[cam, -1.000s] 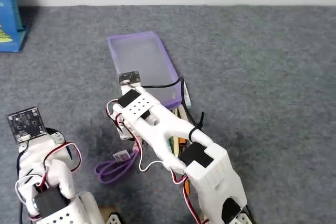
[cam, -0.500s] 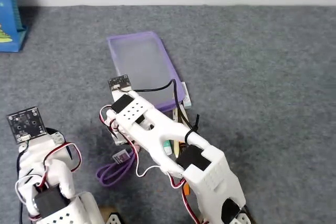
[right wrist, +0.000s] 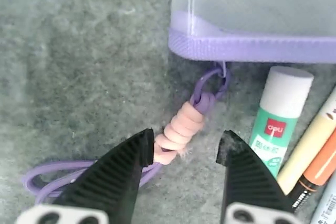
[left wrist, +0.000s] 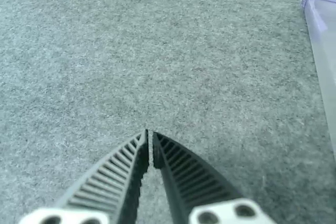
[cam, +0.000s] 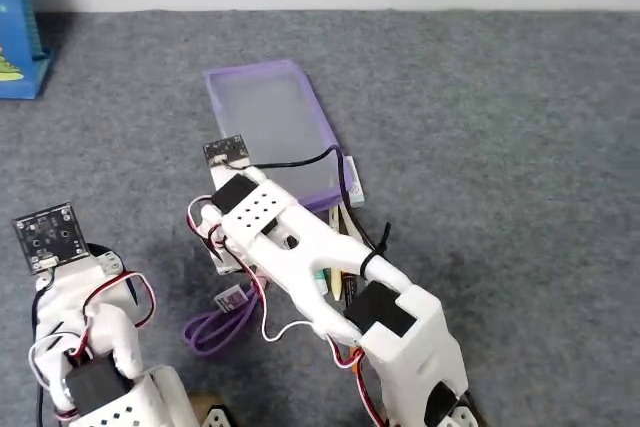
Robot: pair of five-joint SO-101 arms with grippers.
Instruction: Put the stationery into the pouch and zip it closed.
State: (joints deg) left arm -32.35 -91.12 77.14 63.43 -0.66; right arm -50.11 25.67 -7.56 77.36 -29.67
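The left pincer (left wrist: 149,145) hangs closed on nothing over the bare surface (left wrist: 157,66), so the job looks barely begun. The right pincer (right wrist: 187,139) stands partly open with the pink beaded pull (right wrist: 177,128) between its tips, ungripped, and just beyond them is the purple pouch (right wrist: 252,9), seemingly empty. Beside that pincer the glue stick (right wrist: 278,116) and pens (right wrist: 310,150) lie outside the pouch — all the filling and zipping is left.

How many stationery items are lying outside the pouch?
4, side by side by the pouch's purple edge: glue stick, cream pen, orange marker, pale pen. More may be hidden.
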